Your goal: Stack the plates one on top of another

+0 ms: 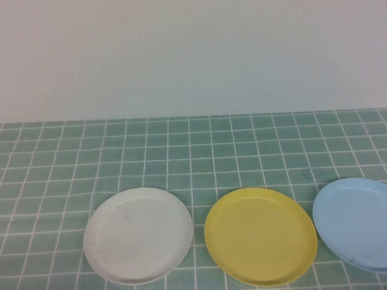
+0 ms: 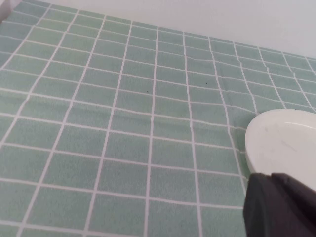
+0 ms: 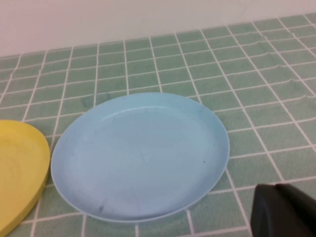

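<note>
While we look down from the high view, nothing is stacked: three plates lie flat and separate on the green tiled tablecloth (image 1: 181, 151). The white plate (image 1: 138, 235) sits at lower left of centre, the yellow plate (image 1: 260, 235) at lower right of centre just beside it with a narrow gap between, and the light blue plate (image 1: 355, 223) at the lower right edge, partly cut off and close to the yellow one. We judge the whole job is still ahead: two plates have to be lifted onto a third. Neither arm shows in this view.

Over to the left wrist view: the left gripper (image 2: 281, 207) shows only as a dark block in the lower right corner, hanging just by the rim of the white plate (image 2: 284, 143), which sits at the right edge. That claw is shut and empty. The plate looks plain, shallow and smooth, with faint scuffs.

On to the right wrist view: the light blue plate (image 3: 140, 155) fills the middle, round and shallow with a low raised rim, and the yellow plate (image 3: 19, 173) peeks in at lower left, apart from it. The right gripper (image 3: 284, 210) is a dark corner at lower right, near the blue rim; its claw is shut and empty too.
</note>
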Controlling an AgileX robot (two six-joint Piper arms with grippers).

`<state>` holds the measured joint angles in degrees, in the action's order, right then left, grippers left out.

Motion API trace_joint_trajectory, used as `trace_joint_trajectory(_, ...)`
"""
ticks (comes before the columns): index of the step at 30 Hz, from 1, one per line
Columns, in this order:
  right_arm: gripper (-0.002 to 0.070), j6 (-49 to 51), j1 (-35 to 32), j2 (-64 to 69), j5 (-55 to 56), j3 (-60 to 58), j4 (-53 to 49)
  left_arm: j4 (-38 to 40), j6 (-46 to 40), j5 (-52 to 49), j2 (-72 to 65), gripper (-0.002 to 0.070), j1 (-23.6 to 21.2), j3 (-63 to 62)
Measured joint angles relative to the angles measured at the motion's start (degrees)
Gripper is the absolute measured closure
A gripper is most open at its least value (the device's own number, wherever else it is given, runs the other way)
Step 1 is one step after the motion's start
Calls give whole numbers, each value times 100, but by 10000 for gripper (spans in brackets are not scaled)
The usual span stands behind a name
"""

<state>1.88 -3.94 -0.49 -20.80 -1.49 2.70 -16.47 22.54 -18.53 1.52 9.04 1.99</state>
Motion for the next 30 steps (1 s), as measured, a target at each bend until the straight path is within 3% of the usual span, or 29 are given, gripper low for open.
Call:
trace_joint_trajectory(22,678,0,0,0,0,0,0,11,11,0,0,676,0,0)
trace_joint_trajectory(30,678,0,0,0,0,0,0,1647,1443,457,0,675,0,0)
